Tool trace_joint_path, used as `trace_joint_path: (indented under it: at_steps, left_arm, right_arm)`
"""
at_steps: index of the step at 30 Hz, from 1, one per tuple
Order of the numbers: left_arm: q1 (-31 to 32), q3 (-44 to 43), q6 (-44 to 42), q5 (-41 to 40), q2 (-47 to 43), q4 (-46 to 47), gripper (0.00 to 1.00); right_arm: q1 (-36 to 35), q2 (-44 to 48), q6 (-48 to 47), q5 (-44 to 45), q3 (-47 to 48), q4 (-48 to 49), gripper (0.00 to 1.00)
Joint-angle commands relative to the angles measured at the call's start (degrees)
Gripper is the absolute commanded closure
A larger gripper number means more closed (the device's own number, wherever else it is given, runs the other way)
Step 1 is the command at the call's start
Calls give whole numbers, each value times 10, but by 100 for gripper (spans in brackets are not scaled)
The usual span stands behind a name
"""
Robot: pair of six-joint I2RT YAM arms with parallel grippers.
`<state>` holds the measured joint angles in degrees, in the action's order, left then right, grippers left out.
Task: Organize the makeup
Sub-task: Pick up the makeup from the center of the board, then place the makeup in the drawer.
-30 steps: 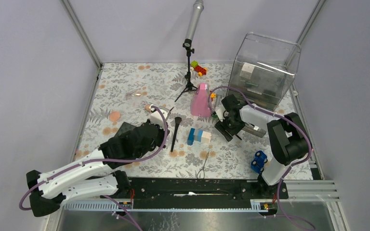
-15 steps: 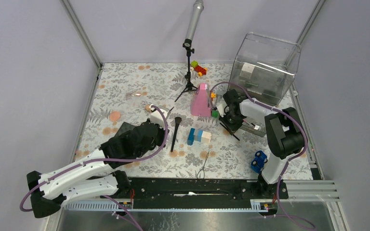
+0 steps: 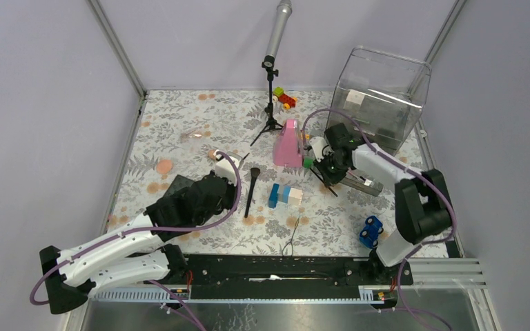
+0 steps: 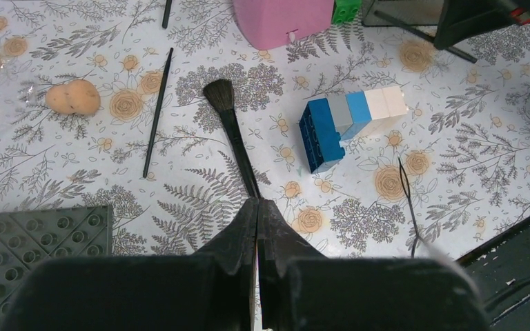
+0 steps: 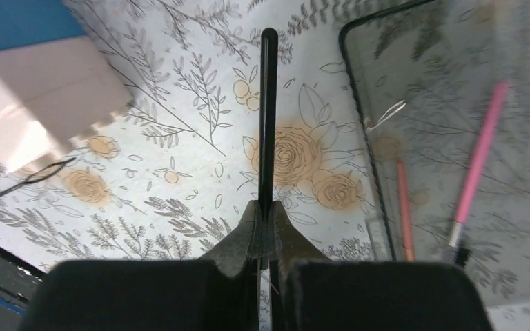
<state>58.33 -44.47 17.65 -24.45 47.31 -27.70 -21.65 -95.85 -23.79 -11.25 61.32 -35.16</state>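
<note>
the right pincer (image 5: 266, 215) is clenched partway along a thin black pencil (image 5: 269, 117), and a long piece of the pencil sticks out ahead over the flowered bench (image 5: 179, 138). it lies just beside the dark rim of a clear tray (image 5: 366, 141), where a pink pencil (image 5: 479, 148) and a red pencil (image 5: 404, 207) already lie. the grip is partway along, but i'd still worry the pencil pivots between the pads or slides out when it is lifted. its long free end could also knock the tray's rim on the way across and get flicked loose, or nudge the toy blocks (image 5: 48, 89) on the other side.

the left pincer (image 4: 257, 203) is clenched too. the handle of a black brush (image 4: 229, 131) seems to run right up to its tips, but i cannot tell whether the handle is actually caught. if it is, and only the tip is pinched, the brush head's weight would probably make it droop or drop.

i can read no brand, label or writing on anything here.
</note>
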Motion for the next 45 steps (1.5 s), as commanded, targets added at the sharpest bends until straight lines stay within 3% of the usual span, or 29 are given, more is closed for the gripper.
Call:
trace_joint_path:
  at_steps: [1, 10, 16, 19, 21, 23, 24, 30, 32, 34, 38, 40, 45]
  left_arm:
    - [-7, 0, -8, 3, -7, 34, 99]
    - [-10, 2, -10, 7, -4, 35, 100]
    - [-14, 2, -9, 14, 0, 39, 100]
    - [-15, 3, -8, 16, 0, 39, 100]
    - [-16, 3, -7, 18, -2, 39, 100]
    - [-16, 4, -7, 18, -4, 39, 100]
    - [-16, 5, -7, 18, -6, 38, 100]
    - [-17, 5, -2, 10, -5, 33, 99]
    - [-18, 3, 3, 7, -2, 29, 91]
    - [-19, 0, 14, -4, 4, 23, 81]
    - [-21, -1, 64, -17, 20, 11, 75]
    - [-21, 6, 89, -21, 26, 16, 69]
    - [-24, -7, 101, -42, 26, 2, 65]
  right_arm:
    - [-3, 88, -12, -16, 15, 3, 100]
    - [-3, 140, -100, 180, 52, -28, 100]
    - [-2, 102, -151, 332, 51, -23, 100]
    - [0, 77, -155, 354, 48, -23, 99]
    - [1, 66, -154, 355, 46, -16, 87]
    - [2, 56, -149, 353, 49, -15, 64]
    - [2, 53, -145, 351, 49, -12, 58]
    - [3, 66, -124, 335, 46, 10, 42]
    - [3, 75, -114, 334, 47, 17, 40]
    - [3, 88, -88, 331, 52, 30, 40]
    - [3, 138, 12, 295, 43, 85, 33]
    - [3, 164, 108, 278, 37, 108, 30]
    - [-1, 224, 331, 171, 9, 122, 33]
